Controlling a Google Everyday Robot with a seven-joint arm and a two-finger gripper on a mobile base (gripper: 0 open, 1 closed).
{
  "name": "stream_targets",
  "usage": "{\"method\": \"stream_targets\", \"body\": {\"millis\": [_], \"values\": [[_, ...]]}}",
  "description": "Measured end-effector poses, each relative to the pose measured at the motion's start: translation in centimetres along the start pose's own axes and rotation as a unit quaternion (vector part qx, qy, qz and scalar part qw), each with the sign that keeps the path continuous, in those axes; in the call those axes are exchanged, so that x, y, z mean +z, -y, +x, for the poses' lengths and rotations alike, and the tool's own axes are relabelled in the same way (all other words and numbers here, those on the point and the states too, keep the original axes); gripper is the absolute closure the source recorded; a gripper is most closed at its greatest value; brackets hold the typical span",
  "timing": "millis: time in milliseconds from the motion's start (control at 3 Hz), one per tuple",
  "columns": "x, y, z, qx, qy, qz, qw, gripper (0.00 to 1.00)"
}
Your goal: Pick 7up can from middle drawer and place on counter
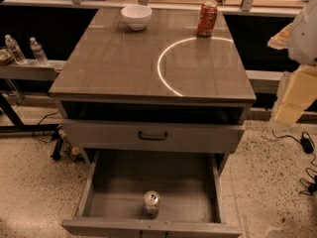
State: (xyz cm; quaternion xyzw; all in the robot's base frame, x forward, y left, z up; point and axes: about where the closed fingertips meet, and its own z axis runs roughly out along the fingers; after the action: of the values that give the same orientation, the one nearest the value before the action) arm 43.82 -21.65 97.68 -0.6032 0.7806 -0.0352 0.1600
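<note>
The 7up can (151,203) stands upright on the floor of the open middle drawer (148,175), near its front wall and about mid-width. It is silvery with a shiny top and pull-tab. The counter (119,63) is the grey-brown cabinet top above, with a white circular arc (161,71) on its right half. My gripper (290,103) shows as a cream and white shape at the right edge of the view, beside the counter's right side. It is far above and to the right of the can and holds nothing that shows.
A white bowl (136,16) sits at the counter's back middle. A red-orange can (207,19) stands at the back right by the arc. A shut drawer front with a dark bar handle (152,136) lies above the open drawer. Cables (307,148) lie on the floor at the right.
</note>
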Motion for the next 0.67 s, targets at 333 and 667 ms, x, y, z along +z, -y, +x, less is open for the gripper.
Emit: {"method": "stream_targets", "body": {"millis": [333,667], "values": [[0.0,0.0,0.0,0.0,0.0,0.0,1.0,0.0],[1.3,-0.4,-0.4,-0.013,0.014,-0.01,0.9998,0.0]]}}
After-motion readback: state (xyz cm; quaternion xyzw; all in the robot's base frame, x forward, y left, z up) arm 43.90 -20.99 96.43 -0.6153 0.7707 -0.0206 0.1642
